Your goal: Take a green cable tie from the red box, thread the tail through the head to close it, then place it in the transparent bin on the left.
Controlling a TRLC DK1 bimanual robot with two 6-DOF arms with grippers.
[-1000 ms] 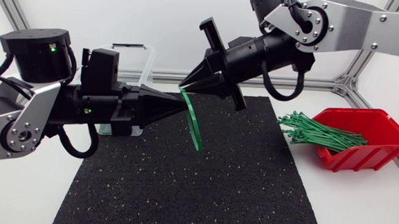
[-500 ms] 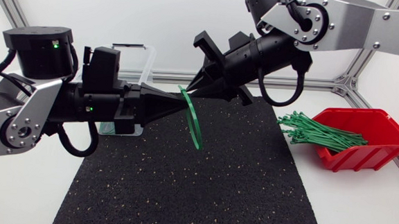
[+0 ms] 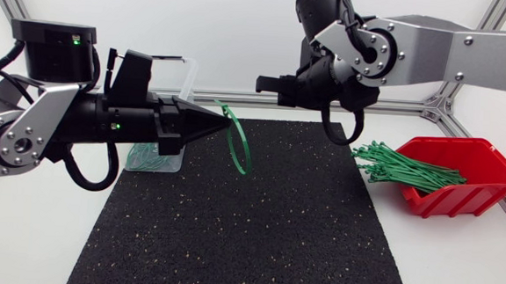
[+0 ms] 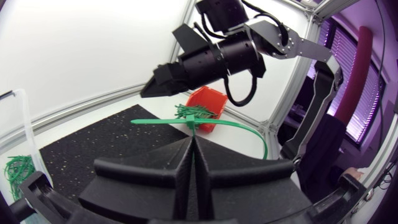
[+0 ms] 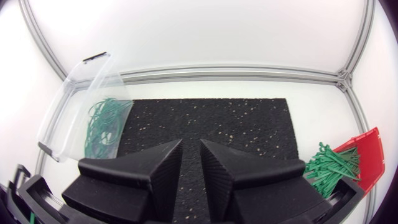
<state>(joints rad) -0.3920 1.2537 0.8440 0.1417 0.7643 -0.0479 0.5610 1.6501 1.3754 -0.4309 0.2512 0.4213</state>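
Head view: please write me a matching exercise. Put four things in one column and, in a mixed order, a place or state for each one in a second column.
Things
1. tie
2. right tool
3. red box
4. bin

Place or state
a. open, with nothing between its fingers
b. at the table's right side, holding straight ties
c. at the table's left side, holding looped ties
d. bent into a loop, gripped by the left tool above the mat

Pairs: 1-d, 2-a, 3-b, 4-c
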